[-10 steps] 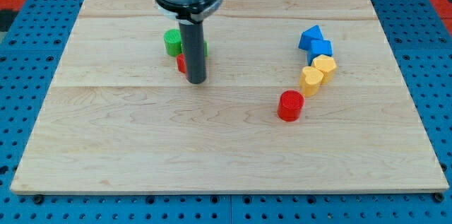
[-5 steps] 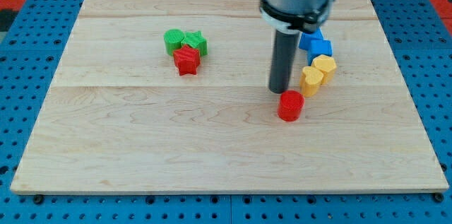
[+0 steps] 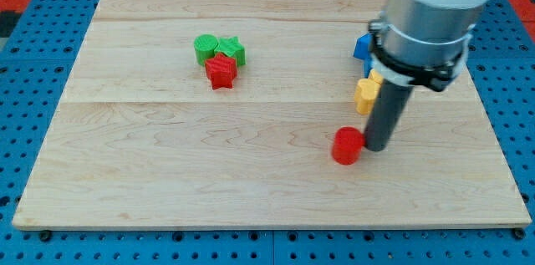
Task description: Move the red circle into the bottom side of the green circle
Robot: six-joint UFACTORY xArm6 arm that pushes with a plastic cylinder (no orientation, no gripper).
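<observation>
Right now my tip (image 3: 377,147) sits on the surface (image 3: 167,173) just to the view's right of the red circle (image 3: 346,145), touching it or very nearly so; I can't quite tell whether there is a sliver of gap. My tool is a bare rod, so it grasps nothing and has nothing to clench; it can only press sideways against a block. That placement looks sensible to me, since the green circle (image 3: 205,48) lies well away toward the view's upper left, and a shove from the right side would send the red circle leftward. Almost all of the work is still ahead, I judge: the red circle sits in the lower right-centre of the board, far from its goal, and it has to cross about a third of the board and also climb toward the view's top. The spot below the green circle is partly crowded, because a red star (image 3: 221,71) sits just under and slightly right of it, touching or nearly touching, with a green star (image 3: 231,50) pressed against the green circle's right. Behind my rod, a yellow block (image 3: 365,94) and a blue block (image 3: 362,46) peek out, partly hidden, and they play no part in this.
</observation>
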